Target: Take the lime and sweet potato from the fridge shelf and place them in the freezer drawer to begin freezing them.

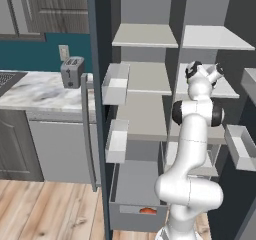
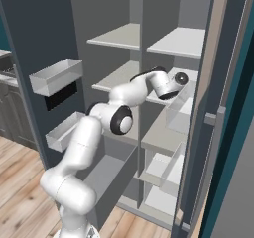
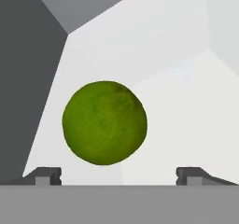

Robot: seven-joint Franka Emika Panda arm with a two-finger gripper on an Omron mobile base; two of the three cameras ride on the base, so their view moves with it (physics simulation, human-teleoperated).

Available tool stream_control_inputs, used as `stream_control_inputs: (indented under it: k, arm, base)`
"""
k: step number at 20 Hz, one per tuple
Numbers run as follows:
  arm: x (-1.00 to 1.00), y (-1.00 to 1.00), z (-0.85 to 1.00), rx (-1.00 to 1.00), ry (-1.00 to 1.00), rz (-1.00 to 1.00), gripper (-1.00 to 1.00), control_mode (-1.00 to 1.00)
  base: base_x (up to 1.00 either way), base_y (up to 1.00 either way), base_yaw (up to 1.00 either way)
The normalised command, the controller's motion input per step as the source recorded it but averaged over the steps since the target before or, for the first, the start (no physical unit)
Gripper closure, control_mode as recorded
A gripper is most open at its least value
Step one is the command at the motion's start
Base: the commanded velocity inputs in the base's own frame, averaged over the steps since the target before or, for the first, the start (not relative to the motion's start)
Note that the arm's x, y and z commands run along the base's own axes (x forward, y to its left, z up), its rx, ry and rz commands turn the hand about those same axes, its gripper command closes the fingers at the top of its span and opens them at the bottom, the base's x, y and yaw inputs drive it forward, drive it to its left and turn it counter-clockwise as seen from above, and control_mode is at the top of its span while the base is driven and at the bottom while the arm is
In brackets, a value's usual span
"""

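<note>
Jaws are held wide on either side of the lime (image 3: 104, 122) resting on the fridge shelf (image 3: 186, 101), and if closed off-centre, the round fruit could be nudged away.

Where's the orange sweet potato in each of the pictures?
Left base view: the sweet potato lies low in the picture, inside the open freezer drawer, near its front wall.
Right base view: not visible; the arm covers most of the drawer.
Hand view: not in it; there the lime sits ahead of the open gripper.
Shared landmark: the freezer drawer.
</note>
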Motion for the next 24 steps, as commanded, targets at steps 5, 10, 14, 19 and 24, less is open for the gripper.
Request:
stream_control_inputs:
  k: [5, 10, 14, 19, 24]
  arm:
    - [0.52, 0.0, -0.02, 0.0, 0.0, 0.0, -1.0, -1.0]
    - [0.41, 0.0, -0.12, 0.0, 0.0, 0.0, -1.0, -1.0]
    - [0.29, 0.0, -0.39, 0.0, 0.01, 0.0, -1.0, -1.0]
    - [0.13, 0.0, -0.57, 0.0, 0.05, 0.0, 1.0, -1.0]
    - [0.04, 0.0, -0.46, 0.0, 0.02, 0.0, 1.0, -1.0]
  base:
    - [0.0, 0.0, 0.0]
    - [0.0, 0.0, 0.0]
    - [0.0, 0.0, 0.0]
    - [0.0, 0.0, 0.0]
    - [0.0, 0.0, 0.0]
